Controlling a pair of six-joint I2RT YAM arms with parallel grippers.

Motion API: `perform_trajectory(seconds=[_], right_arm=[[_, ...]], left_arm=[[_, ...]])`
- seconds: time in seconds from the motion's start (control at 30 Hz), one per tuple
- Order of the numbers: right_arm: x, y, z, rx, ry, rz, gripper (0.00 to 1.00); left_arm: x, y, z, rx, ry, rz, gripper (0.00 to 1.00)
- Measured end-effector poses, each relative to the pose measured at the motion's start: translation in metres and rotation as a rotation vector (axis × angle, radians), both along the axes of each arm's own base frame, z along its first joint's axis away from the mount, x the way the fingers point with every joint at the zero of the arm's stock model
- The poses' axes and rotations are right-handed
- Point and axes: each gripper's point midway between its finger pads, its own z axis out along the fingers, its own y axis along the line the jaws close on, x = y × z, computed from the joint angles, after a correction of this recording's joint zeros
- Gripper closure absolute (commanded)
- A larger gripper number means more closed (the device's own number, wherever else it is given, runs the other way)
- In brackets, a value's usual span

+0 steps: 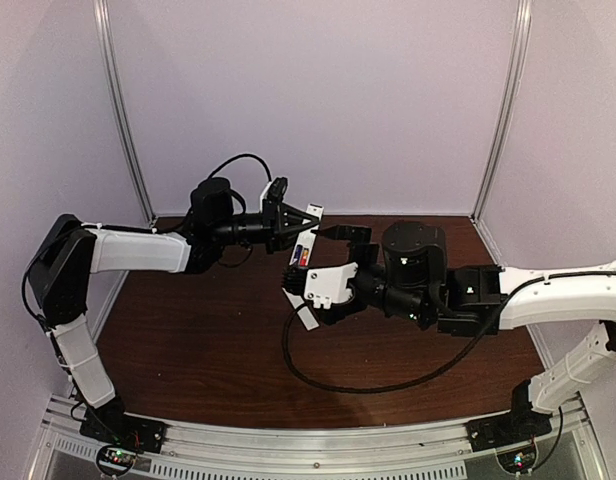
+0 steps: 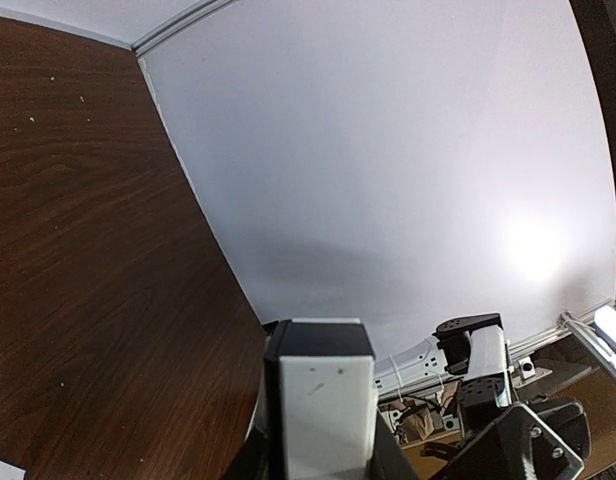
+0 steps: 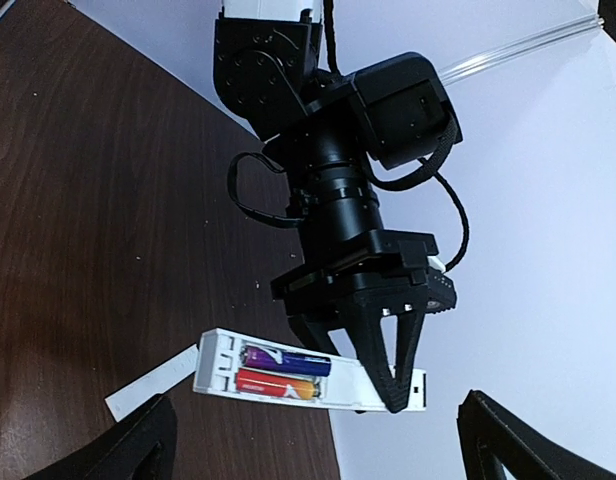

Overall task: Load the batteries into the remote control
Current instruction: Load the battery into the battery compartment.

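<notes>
Both batteries look seated side by side in the remote, which the left end effector pinches above the desk. The right end effector is spread wide, holding nothing. Probably only the cover strip is left.

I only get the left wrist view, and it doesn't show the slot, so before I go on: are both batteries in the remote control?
Observer: Yes. The right wrist view shows the blue-purple battery and the red-orange battery lying side by side inside the remote control.
Operator: Is the cover back on?
Observer: No. The cover strip lies on the table, near the remote control's free end.
</notes>
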Motion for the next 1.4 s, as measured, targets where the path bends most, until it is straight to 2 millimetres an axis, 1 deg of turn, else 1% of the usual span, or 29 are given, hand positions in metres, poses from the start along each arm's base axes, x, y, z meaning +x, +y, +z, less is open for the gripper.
perform_trajectory(seconds=[0.17,0.23,0.37,0.47,0.6,0.77,0.93,1.07,1.4], right_arm=[[0.0,0.005,-0.023,0.047,0.033,0.004,0.0],[0.001,0.01,-0.025,0.069,0.034,0.004,0.0],[0.003,0.017,-0.018,0.123,0.015,0.007,0.0],[0.007,0.022,-0.016,0.15,-0.004,0.002,0.0],[0.012,0.028,-0.022,0.148,-0.023,-0.01,0.0],[0.025,0.027,-0.028,0.143,-0.028,-0.037,0.0],[0.036,0.024,-0.017,0.168,-0.045,-0.059,0.0],[0.043,0.025,-0.01,0.171,-0.062,-0.066,0.0],[0.046,0.029,-0.025,0.107,-0.065,-0.054,0.0]], left_arm=[[0.005,-0.002,0.019,-0.028,-0.009,0.011,1.0],[0.007,-0.003,0.026,-0.038,-0.019,0.012,1.0],[0.008,-0.003,0.032,-0.046,-0.026,0.015,1.0],[0.008,-0.003,0.033,-0.047,-0.026,0.017,1.0],[0.008,-0.003,0.033,-0.047,-0.023,0.019,1.0],[0.008,-0.003,0.033,-0.052,-0.009,0.02,1.0],[0.007,-0.002,0.03,-0.055,0.004,0.019,1.0],[0.006,-0.001,0.031,-0.06,0.002,0.019,1.0],[0.005,0.0,0.034,-0.068,-0.002,0.019,1.0]])
